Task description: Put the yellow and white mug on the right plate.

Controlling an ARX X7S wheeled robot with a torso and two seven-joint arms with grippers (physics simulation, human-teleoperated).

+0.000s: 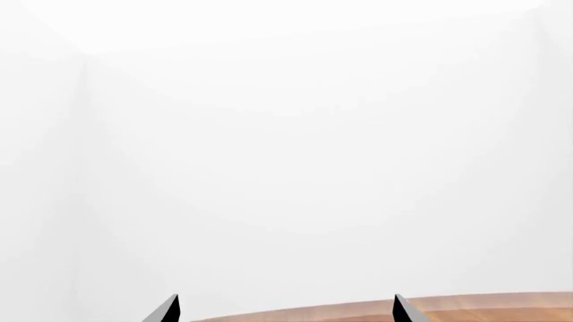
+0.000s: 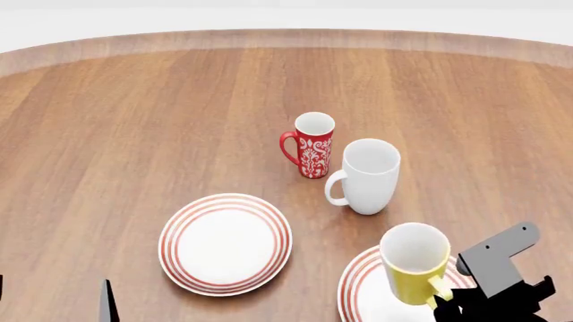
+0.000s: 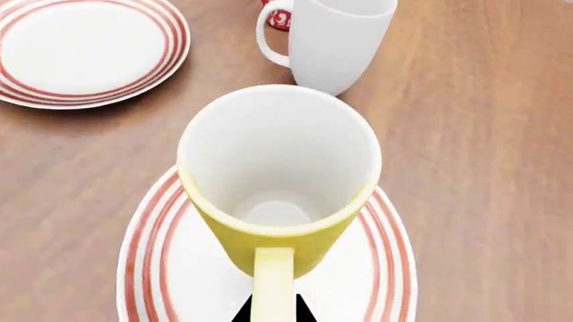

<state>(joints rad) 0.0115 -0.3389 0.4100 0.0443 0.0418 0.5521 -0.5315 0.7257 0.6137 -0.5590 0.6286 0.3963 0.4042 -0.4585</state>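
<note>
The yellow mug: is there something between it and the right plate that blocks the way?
Nothing visible does. The yellow mug is already over the right plate, with the right gripper at its handle. The white mug and red mug stand behind the plate, off it.

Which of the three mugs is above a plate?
The yellow and white mug, held just above the right plate. The white mug and red patterned mug stand on bare table.

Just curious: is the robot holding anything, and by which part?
The right gripper grips the yellow and white mug by its handle, over the right plate.
</note>
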